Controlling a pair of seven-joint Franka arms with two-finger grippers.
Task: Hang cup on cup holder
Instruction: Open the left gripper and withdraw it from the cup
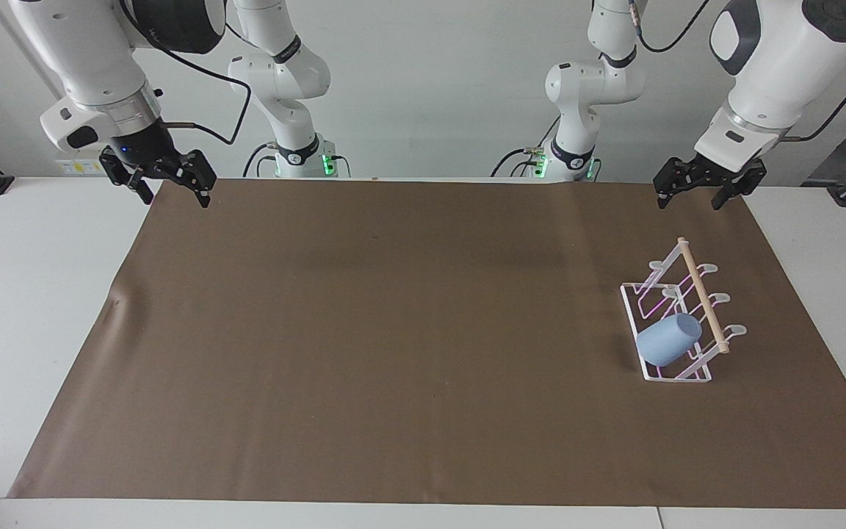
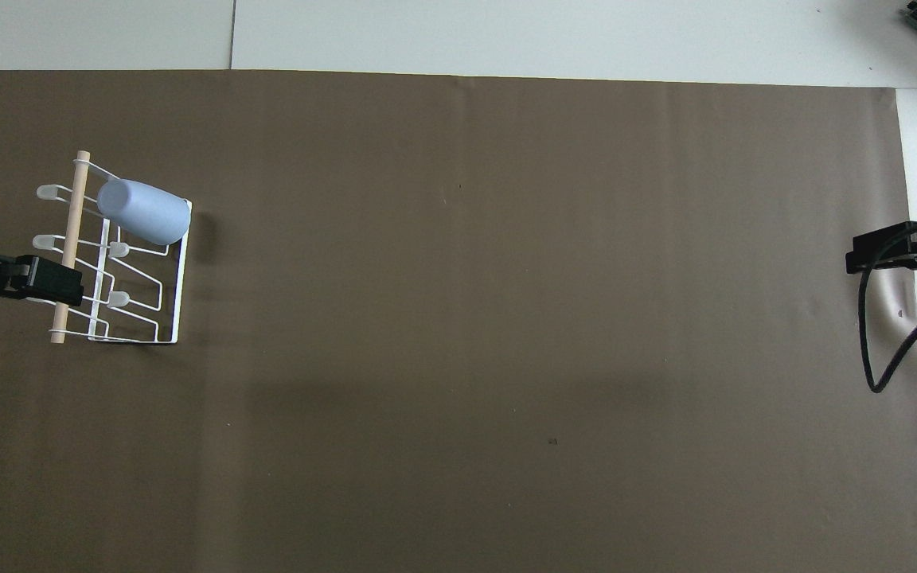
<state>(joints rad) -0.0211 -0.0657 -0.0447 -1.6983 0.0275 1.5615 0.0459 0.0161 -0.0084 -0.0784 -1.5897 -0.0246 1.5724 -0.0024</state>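
Note:
The dusty-blue cup (image 1: 667,340) sits tilted over a prong of the white wire cup holder (image 1: 687,290), at the end of the holder farthest from the robots. It also shows in the overhead view (image 2: 144,211), beside the holder's wooden dowel (image 2: 72,231). My left gripper (image 1: 691,195) is open and empty, raised in the air well apart from the holder. In the overhead view my left gripper (image 2: 33,278) overlaps the dowel only because it is high up. My right gripper (image 1: 172,192) is open and empty, and the right arm waits at its own end of the table.
A brown mat (image 1: 393,330) covers most of the white table (image 1: 26,294). A black cable hangs by my right gripper (image 2: 904,248). The cup holder (image 2: 176,270) stands near the mat's edge at the left arm's end.

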